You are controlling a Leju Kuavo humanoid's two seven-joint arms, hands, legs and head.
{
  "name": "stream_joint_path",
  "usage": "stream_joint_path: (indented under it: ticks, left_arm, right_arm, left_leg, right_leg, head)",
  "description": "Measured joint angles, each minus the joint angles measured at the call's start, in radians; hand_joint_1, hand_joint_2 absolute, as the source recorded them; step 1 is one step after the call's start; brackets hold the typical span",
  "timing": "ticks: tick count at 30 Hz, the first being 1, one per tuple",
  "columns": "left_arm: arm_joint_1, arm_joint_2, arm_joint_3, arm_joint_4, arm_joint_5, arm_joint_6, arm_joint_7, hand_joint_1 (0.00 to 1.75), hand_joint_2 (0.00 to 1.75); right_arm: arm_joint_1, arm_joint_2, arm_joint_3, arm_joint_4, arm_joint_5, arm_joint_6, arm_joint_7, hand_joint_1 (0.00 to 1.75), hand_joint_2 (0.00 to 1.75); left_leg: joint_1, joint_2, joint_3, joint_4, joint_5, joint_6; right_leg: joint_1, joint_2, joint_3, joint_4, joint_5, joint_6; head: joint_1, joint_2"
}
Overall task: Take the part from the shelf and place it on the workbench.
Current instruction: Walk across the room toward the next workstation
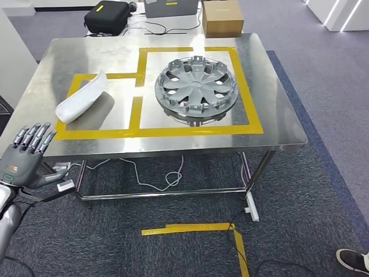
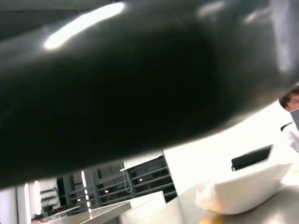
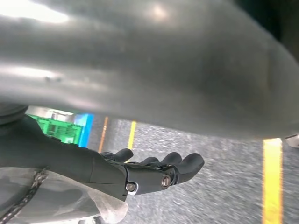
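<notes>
Now left hand empty, fingers apart, beside workbench

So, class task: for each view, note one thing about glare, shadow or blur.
Head view: sharp; ceiling light glares off the steel table, and the white part and hubcap cast soft shadows. Left wrist view: a dark blurred shape with a bright streak covers most of the frame. Right wrist view: a blurred grey surface looms close, with the right hand sharper.
</notes>
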Motion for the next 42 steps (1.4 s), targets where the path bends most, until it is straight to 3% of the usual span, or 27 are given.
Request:
stream_joint_path:
  ticks: [1, 2, 3, 5, 7, 8, 10, 12, 14, 16, 17, 18, 19, 21, 23, 24, 26, 28, 31, 32, 33, 35, 36, 37, 39, 40, 42]
  left_arm:
    - [0.002, -0.002, 0.004, 0.0, 0.0, 0.0, -0.003, 0.0, 0.0]
    - [0.004, -0.005, 0.008, 0.0, 0.0, 0.0, -0.005, 0.0, 0.0]
    - [0.007, -0.007, 0.011, 0.0, 0.0, 0.0, -0.007, 0.0, 0.0]
    - [0.012, -0.012, 0.019, 0.0, 0.0, 0.0, -0.012, 0.0, 0.0]
    - [0.013, -0.017, 0.027, -0.001, 0.0, 0.0, -0.019, 0.0, 0.0]
    - [0.013, -0.019, 0.031, -0.002, 0.001, 0.0, -0.023, 0.0, 0.0]
    - [0.013, -0.022, 0.039, -0.003, 0.002, 0.0, -0.029, 0.0, 0.0]
    - [0.015, -0.025, 0.046, -0.003, 0.003, 0.001, -0.035, 0.0, 0.0]
    - [0.017, -0.027, 0.052, -0.003, 0.003, 0.0, -0.039, 0.0, 0.0]
    - [0.018, -0.029, 0.055, -0.003, 0.004, 0.0, -0.039, 0.0, 0.0]
    - [0.018, -0.031, 0.055, -0.003, 0.004, 0.0, -0.039, 0.0, 0.0]
    - [0.019, -0.033, 0.056, -0.003, 0.004, 0.0, -0.039, 0.0, 0.0]
    - [0.019, -0.034, 0.056, -0.003, 0.004, 0.0, -0.04, 0.0, 0.0]
    - [0.016, -0.035, 0.059, -0.003, 0.004, 0.0, -0.04, 0.0, 0.0]
    - [0.014, -0.035, 0.062, -0.004, 0.004, 0.0, -0.041, 0.0, 0.0]
    - [0.013, -0.035, 0.064, -0.005, 0.004, 0.0, -0.042, 0.0, 0.0]
    - [0.012, -0.037, 0.067, -0.006, 0.005, 0.0, -0.045, 0.0, 0.0]
    - [0.01, -0.042, 0.068, -0.006, 0.004, 0.0, -0.049, 0.0, 0.0]
    - [0.006, -0.05, 0.067, -0.002, -0.002, 0.0, -0.033, 0.0, 0.0]
    - [0.001, -0.053, 0.065, 0.008, -0.005, 0.0, -0.015, 0.0, 0.0]
    - [-0.008, -0.056, 0.062, 0.028, -0.006, -0.001, 0.012, 0.0, 0.0]
    - [-0.035, -0.068, 0.05, 0.092, -0.006, -0.004, 0.084, 0.0, 0.0]
    - [-0.048, -0.076, 0.041, 0.127, -0.007, -0.006, 0.118, 0.0, 0.0]
    - [-0.058, -0.083, 0.031, 0.155, -0.008, -0.008, 0.144, 0.0, 0.0]
    - [-0.073, -0.094, 0.016, 0.199, 0.007, -0.01, 0.159, 0.0, 0.0]
    - [-0.081, -0.099, 0.013, 0.225, 0.04, -0.01, 0.151, 0.0, 0.0]
    - [-0.094, -0.114, 0.015, 0.301, 0.173, -0.011, 0.114, 0.0, 0.0]
  right_arm:
    - [0.0, 0.0, 0.0, 0.0, 0.0, 0.0, 0.0, 0.0, 0.0]
    - [0.0, 0.0, 0.0, 0.0, 0.0, 0.0, 0.0, 0.0, 0.0]
    - [0.0, 0.0, 0.0, 0.0, 0.0, 0.0, 0.0, 0.0, 0.0]
    - [0.0, 0.0, 0.0, 0.0, 0.001, 0.0, 0.0, 0.0, 0.0]
    - [-0.003, -0.001, 0.0, 0.0, 0.002, 0.001, 0.0, 0.0, 0.0]
    - [-0.004, -0.001, 0.0, 0.0, 0.003, 0.001, 0.0, 0.0, 0.0]
    - [-0.004, -0.002, 0.0, 0.001, 0.005, 0.002, -0.003, 0.0, 0.0]
    - [-0.004, -0.002, 0.0, 0.002, 0.006, 0.002, -0.006, 0.0, 0.0]
    - [-0.004, -0.002, 0.0, 0.003, 0.008, 0.003, -0.006, 0.0, 0.0]
    - [-0.004, -0.002, 0.0, 0.003, 0.008, 0.004, -0.006, 0.0, 0.0]
    - [-0.004, -0.002, 0.0, 0.003, 0.008, 0.005, -0.006, 0.0, 0.0]
    - [-0.004, -0.002, 0.0, 0.003, 0.008, 0.005, -0.006, 0.0, 0.0]
    - [-0.004, -0.002, 0.0, 0.003, 0.008, 0.005, -0.006, 0.0, 0.0]
    - [-0.005, -0.002, 0.0, 0.003, 0.008, 0.005, -0.006, 0.0, 0.0]
    - [-0.005, -0.002, 0.0, 0.003, 0.008, 0.006, -0.006, 0.0, 0.0]
    - [-0.005, -0.002, 0.0, 0.003, 0.008, 0.006, -0.006, 0.0, 0.0]
    - [-0.005, -0.002, 0.0, 0.003, 0.008, 0.007, -0.006, 0.0, 0.0]
    - [-0.005, -0.002, 0.0, 0.003, 0.008, 0.007, -0.008, 0.0, 0.0]
    - [-0.007, -0.002, 0.0, 0.003, 0.006, 0.009, -0.009, 0.0, 0.0]
    - [-0.007, -0.002, 0.0, 0.003, 0.003, 0.009, -0.009, 0.0, 0.0]
    - [-0.008, -0.002, 0.0, 0.003, 0.0, 0.008, -0.009, 0.0, 0.0]
    - [-0.008, -0.002, 0.0, 0.003, -0.007, 0.002, -0.009, 0.0, 0.0]
    - [-0.009, -0.002, 0.0, 0.003, -0.01, -0.001, -0.009, 0.0, 0.0]
    - [-0.009, -0.002, 0.0, 0.003, -0.011, -0.003, -0.007, 0.0, 0.0]
    - [-0.013, -0.002, 0.0, 0.003, -0.013, -0.005, -0.004, 0.0, 0.0]
    - [-0.014, -0.002, 0.0, 0.003, -0.016, -0.005, -0.005, 0.0, 0.0]
    - [-0.015, -0.001, -0.002, 0.003, -0.028, -0.007, -0.01, 0.0, 0.0]
  left_leg:
    - [0.0, 0.0, -0.014, 0.002, 0.009, 0.001]
    - [-0.001, 0.001, -0.028, 0.005, 0.018, 0.0]
    - [-0.001, 0.001, -0.042, 0.008, 0.027, -0.001]
    - [-0.001, 0.001, -0.066, 0.014, 0.041, -0.005]
    - [-0.004, 0.001, -0.082, 0.02, 0.055, -0.012]
    - [-0.005, 0.001, -0.088, 0.021, 0.063, -0.017]
    - [-0.005, 0.001, -0.097, 0.022, 0.082, -0.028]
    - [-0.003, 0.0, -0.11, 0.034, 0.066, -0.039]
    - [0.0, -0.002, -0.132, 0.105, -0.015, -0.048]
    - [0.001, -0.003, -0.156, 0.236, -0.106, -0.055]
    - [0.002, -0.003, -0.159, 0.289, -0.124, -0.058]
    - [0.002, -0.003, -0.151, 0.315, -0.117, -0.06]
    - [0.002, -0.003, -0.126, 0.302, -0.091, -0.06]
    - [0.004, -0.003, -0.036, 0.189, -0.047, -0.059]
    - [0.001, -0.006, 0.045, 0.061, -0.057, -0.051]
    - [-0.001, -0.008, 0.061, 0.029, -0.069, -0.046]
    - [-0.003, -0.007, 0.053, 0.021, -0.058, -0.031]
    - [0.001, -0.003, 0.031, 0.017, -0.034, -0.015]
    - [0.002, 0.0, -0.019, 0.015, 0.006, -0.001]
    - [0.002, 0.0, -0.038, 0.016, 0.019, -0.001]
    - [0.002, 0.0, -0.059, 0.016, 0.033, -0.002]
    - [0.002, 0.0, -0.096, 0.017, 0.06, -0.007]
    - [0.001, -0.001, -0.109, 0.018, 0.073, -0.01]
    - [0.0, -0.001, -0.117, 0.02, 0.083, -0.015]
    - [-0.002, 0.0, -0.126, 0.025, 0.101, -0.025]
    - [-0.003, 0.001, -0.129, 0.025, 0.109, -0.031]
    - [-0.001, 0.001, -0.133, 0.023, 0.121, -0.043]
  right_leg:
    - [-0.001, 0.0, -0.014, 0.066, -0.032, 0.002]
    - [-0.002, -0.001, -0.017, 0.111, -0.043, 0.003]
    - [-0.002, -0.001, -0.002, 0.12, -0.031, 0.003]
    - [-0.001, 0.0, 0.077, 0.033, 0.022, -0.004]
    - [0.001, 0.0, 0.179, -0.112, 0.04, -0.015]
    - [0.003, 0.0, 0.211, -0.163, 0.037, -0.019]
    - [0.004, 0.0, 0.227, -0.201, 0.033, -0.022]
    - [0.001, -0.003, 0.213, -0.205, 0.045, -0.033]
    - [-0.003, -0.006, 0.192, -0.208, 0.067, -0.048]
    - [-0.001, -0.008, 0.163, -0.204, 0.089, -0.053]
    - [-0.001, -0.008, 0.146, -0.201, 0.1, -0.053]
    - [0.0, -0.009, 0.129, -0.196, 0.109, -0.052]
    - [-0.001, -0.009, 0.11, -0.189, 0.118, -0.05]
    - [-0.001, -0.009, 0.076, -0.172, 0.133, -0.045]
    - [0.001, -0.007, 0.056, -0.16, 0.149, -0.037]
    - [0.002, -0.007, 0.052, -0.159, 0.158, -0.032]
    - [0.001, -0.006, 0.047, -0.162, 0.174, -0.02]
    - [0.0, -0.004, 0.031, -0.138, 0.131, -0.007]
    - [-0.003, -0.003, -0.011, 0.02, -0.023, 0.006]
    - [-0.004, -0.003, -0.018, 0.081, -0.043, 0.008]
    - [-0.004, -0.003, -0.018, 0.126, -0.03, 0.009]
    - [-0.004, -0.003, 0.02, 0.132, 0.048, 0.006]
    - [-0.003, -0.003, 0.066, 0.085, 0.072, 0.002]
    - [-0.002, -0.003, 0.131, 0.008, 0.07, -0.003]
    - [0.002, -0.002, 0.243, -0.151, 0.017, -0.012]
    - [0.004, -0.002, 0.27, -0.197, -0.003, -0.016]
    - [0.003, -0.002, 0.269, -0.216, -0.005, -0.029]
  head:
    - [0.0, 0.0]
    - [0.0, 0.0]
    - [0.0, 0.0]
    - [0.001, 0.0]
    - [0.0, 0.0]
    - [-0.001, 0.0]
    - [-0.001, 0.0]
    - [-0.002, 0.0]
    - [-0.006, 0.0]
    - [-0.009, 0.0]
    - [-0.009, 0.0]
    - [-0.009, 0.0]
    - [-0.009, 0.0]
    - [-0.009, 0.0]
    - [-0.008, 0.0]
    - [-0.009, 0.0]
    - [-0.011, 0.0]
    - [-0.011, 0.0]
    - [-0.004, 0.0]
    - [-0.004, 0.0]
    - [-0.004, 0.0]
    - [-0.004, 0.0]
    - [-0.004, 0.0]
    - [-0.004, 0.0]
    - [-0.005, 0.0]
    - [-0.005, 0.0]
    - [-0.006, 0.0]
